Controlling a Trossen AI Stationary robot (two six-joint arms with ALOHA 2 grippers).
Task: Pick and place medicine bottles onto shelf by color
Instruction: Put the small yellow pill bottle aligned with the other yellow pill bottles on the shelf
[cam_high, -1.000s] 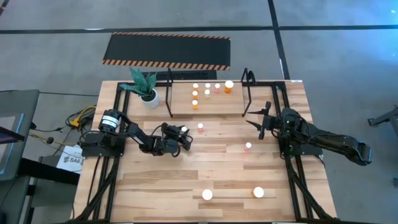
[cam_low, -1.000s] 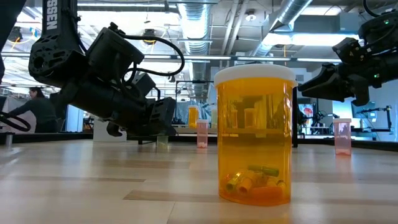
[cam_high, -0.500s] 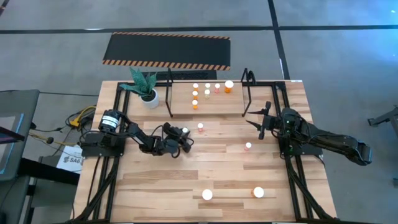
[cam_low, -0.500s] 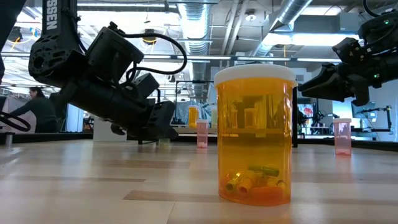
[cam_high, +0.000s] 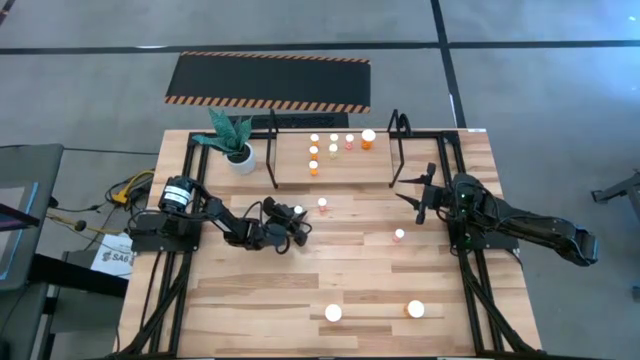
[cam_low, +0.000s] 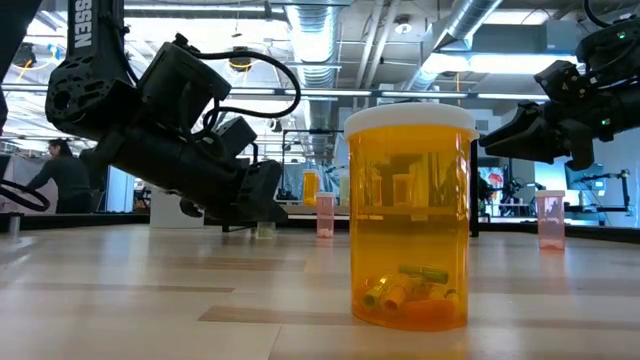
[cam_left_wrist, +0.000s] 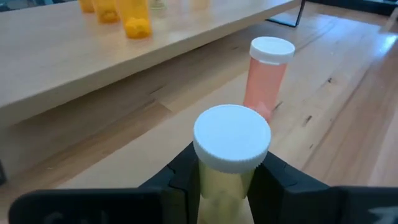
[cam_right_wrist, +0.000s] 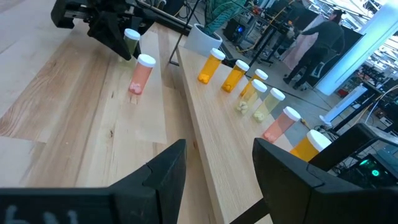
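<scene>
My left gripper (cam_high: 296, 221) is shut on a small pale yellow bottle with a white cap (cam_left_wrist: 232, 138) at the table's middle left; it also shows in the low view (cam_low: 264, 229). A pink bottle (cam_left_wrist: 267, 73) stands on its base just beyond it (cam_high: 323, 204). The shelf (cam_high: 335, 150), a black tube frame over a light wooden board, stands at the far middle with several white-capped bottles upright on it. Another pink bottle (cam_high: 399, 235) stands mid-right. My right gripper (cam_high: 420, 195) is open and empty off the shelf's right end. My left gripper pinches the pale yellow bottle's body (cam_left_wrist: 225, 180), just under the white cap, between its two fingers (cam_left_wrist: 186, 174). The fingers come from the table's left, slanting a little down. The bottle is upright, its base at the table top in the low view.
Two larger orange bottles (cam_high: 333, 312) (cam_high: 415, 309) stand near the front edge; one fills the low view's foreground (cam_low: 410, 215). A white plant pot (cam_high: 240, 158) stands left of the shelf. A hazard-striped mat (cam_high: 268, 82) lies on the floor beyond the table.
My left gripper has edged a little toward the table's right, around the pale yellow bottle, which has stayed upright where it was.
</scene>
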